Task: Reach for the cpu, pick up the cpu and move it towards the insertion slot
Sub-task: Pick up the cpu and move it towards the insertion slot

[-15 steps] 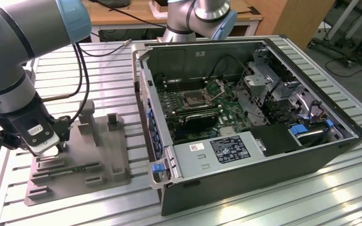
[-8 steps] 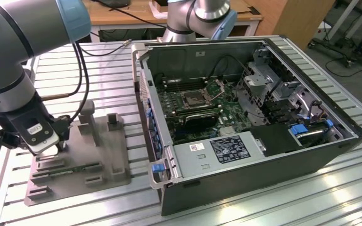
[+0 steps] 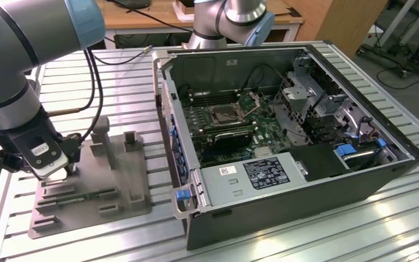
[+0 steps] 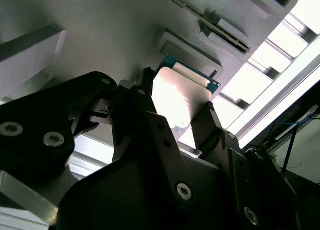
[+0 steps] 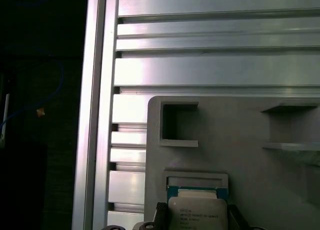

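The cpu, a small square chip with a pale metal top and a green rim, sits between my gripper's two dark fingers, which press on its opposite edges. In the first wrist view the cpu hangs just over a shallow square recess of the grey fixture plate. In the exterior view my gripper is low over the near-left part of the fixture plate. The insertion slot, a metal-framed socket on the green motherboard, lies inside the open computer case, near the exterior view's middle.
A long green memory strip lies on the fixture, and grey posts rise beside my gripper. The open case's wall stands between fixture and motherboard. A second arm's base stands behind the case. The ribbed metal table surrounds everything.
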You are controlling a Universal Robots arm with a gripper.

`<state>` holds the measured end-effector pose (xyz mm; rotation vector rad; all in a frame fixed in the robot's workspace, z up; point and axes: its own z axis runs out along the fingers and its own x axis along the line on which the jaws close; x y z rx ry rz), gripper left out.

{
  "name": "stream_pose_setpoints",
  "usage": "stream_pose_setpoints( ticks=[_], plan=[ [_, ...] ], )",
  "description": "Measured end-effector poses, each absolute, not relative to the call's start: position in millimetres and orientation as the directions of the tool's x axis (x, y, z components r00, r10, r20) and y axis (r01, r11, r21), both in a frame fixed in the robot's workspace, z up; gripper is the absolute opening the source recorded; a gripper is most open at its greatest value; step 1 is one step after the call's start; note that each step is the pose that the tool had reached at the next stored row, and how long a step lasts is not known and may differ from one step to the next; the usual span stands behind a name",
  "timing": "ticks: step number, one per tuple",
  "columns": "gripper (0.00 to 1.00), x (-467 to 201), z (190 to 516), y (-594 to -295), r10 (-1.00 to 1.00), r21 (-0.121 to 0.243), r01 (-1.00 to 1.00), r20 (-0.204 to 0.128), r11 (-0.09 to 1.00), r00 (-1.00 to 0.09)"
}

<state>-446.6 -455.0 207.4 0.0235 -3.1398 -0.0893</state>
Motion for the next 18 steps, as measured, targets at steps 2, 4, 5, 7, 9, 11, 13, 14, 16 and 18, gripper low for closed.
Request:
stream_pose_setpoints(
  ticks=[2,4,5,7,9,11,13,14,16,18],
  plan=[
    [0.55,-446.5,207.9,-455.0,-0.015,0.059,-0.015,0.000,0.998,-1.000],
    [0.55,-446.5,208.4,-455.0,-0.015,0.060,-0.015,0.000,0.998,-1.000],
    [0.55,-446.5,208.7,-455.0,-0.015,0.061,-0.015,0.000,0.998,-1.000],
    [0.55,-446.5,209.3,-454.9,-0.015,0.062,-0.015,0.000,0.998,-1.000],
    [0.55,-446.5,210.4,-455.0,-0.015,0.062,-0.015,0.000,0.998,-1.000],
    [0.55,-446.5,211.3,-455.0,-0.015,0.063,-0.015,0.000,0.998,-1.000],
    [0.55,-446.5,211.9,-455.0,-0.015,0.063,-0.015,0.000,0.998,-1.000],
    [0.55,-446.5,212.2,-454.9,-0.015,0.063,-0.015,0.000,0.998,-1.000],
    [0.55,-446.5,212.8,-455.0,-0.015,0.063,-0.015,0.000,0.998,-1.000],
    [0.55,-446.6,213.7,-455.0,-0.015,0.063,-0.015,0.000,0.998,-1.000]
  ],
)
